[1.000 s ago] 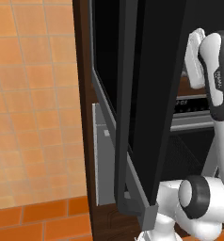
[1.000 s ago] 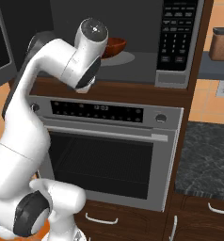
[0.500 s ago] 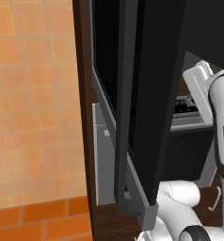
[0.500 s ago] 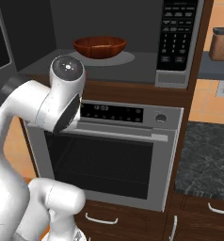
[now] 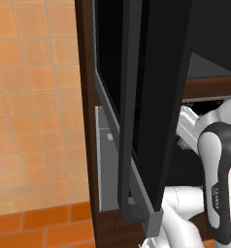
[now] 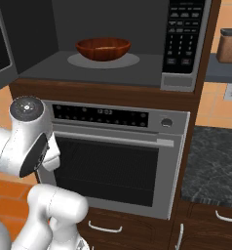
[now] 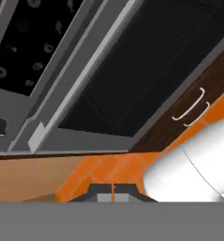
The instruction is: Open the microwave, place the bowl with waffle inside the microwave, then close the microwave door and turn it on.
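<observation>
The bowl (image 6: pixel 103 48) sits in the open microwave (image 6: pixel 113 44); its contents cannot be seen from this angle. The microwave door (image 5: pixel 156 97) is cut off by the top edge. Keypad (image 6: pixel 184 34) labels are too small to read.

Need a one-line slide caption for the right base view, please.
Bowl sits on the turntable inside the open microwave, above the oven; the arm is folded low at left.

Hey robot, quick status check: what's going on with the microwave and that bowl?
Gripper shut, empty, down facing the oven. Bowl inside the microwave on its turntable. Microwave door open. Nothing blocking the door.
</observation>
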Motion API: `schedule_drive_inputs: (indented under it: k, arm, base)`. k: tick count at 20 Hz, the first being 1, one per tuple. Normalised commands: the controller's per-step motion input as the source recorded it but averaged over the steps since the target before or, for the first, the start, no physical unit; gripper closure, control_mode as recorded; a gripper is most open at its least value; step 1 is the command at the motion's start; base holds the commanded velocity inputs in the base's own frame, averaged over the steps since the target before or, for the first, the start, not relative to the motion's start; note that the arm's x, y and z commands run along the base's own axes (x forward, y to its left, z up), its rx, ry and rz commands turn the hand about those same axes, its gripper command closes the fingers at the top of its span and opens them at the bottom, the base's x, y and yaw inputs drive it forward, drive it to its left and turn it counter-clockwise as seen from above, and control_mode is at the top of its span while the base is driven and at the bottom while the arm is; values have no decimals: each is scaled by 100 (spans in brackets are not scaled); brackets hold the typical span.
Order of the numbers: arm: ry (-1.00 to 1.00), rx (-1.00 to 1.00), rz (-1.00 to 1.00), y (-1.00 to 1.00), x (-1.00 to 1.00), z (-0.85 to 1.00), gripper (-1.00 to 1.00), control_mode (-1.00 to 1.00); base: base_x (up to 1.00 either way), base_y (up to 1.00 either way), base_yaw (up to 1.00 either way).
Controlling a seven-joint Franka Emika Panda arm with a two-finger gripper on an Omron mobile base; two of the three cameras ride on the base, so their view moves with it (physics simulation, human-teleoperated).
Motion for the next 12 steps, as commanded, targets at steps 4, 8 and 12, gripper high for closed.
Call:
schedule_drive_inputs:
  k: [4, 8, 12]
  arm:
    - [0, -22, 26, 36, -6, -63, 100, -100]
    - [0, -28, 19, 40, 0, -61, 100, -100]
    - [0, -33, 25, 52, -9, -54, 100, -100]
  base:
    - [0, 0, 0]
    - [0, 0, 0]
    - [0, 0, 0]
